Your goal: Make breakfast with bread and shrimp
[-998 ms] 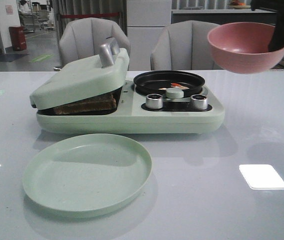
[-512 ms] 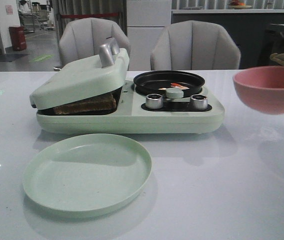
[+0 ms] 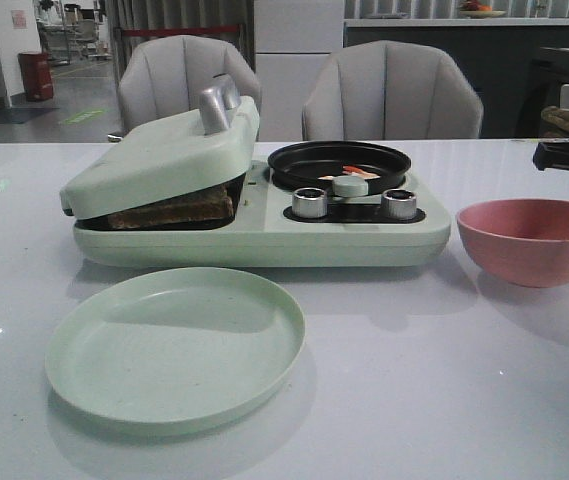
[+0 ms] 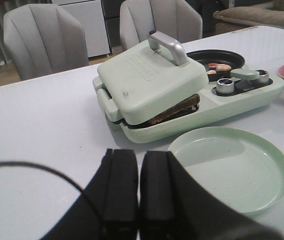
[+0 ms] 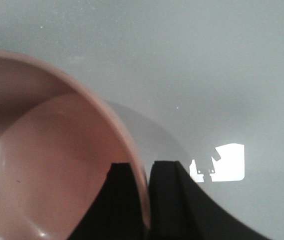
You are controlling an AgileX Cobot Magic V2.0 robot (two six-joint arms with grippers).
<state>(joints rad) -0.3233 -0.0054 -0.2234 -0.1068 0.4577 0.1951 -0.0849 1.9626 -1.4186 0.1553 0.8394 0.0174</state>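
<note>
Right gripper (image 5: 142, 200) pinching pink bowl (image 3: 524, 240) rim, bowl emptied | shrimp (image 3: 356, 172) in pan (image 3: 339, 165) | bread (image 3: 174, 210) under lid (image 3: 159, 155) | left gripper (image 4: 138, 190) clenched, idle.

bread (image 3: 174, 208): brown-crusted slices lying flat, clamped under the tilted lid at the cooker's left end | shrimp (image 3: 356, 172): pink-orange pieces, seemingly two, in the black pan at its right rear

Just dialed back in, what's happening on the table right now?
The right gripper pinches the rim of the pink bowl, which sits empty on the table to the right of the breakfast maker. The shrimp lie in the maker's black pan, and the bread sits under its partly closed lid. The left gripper is shut and holds nothing, back from the empty green plate.
</note>
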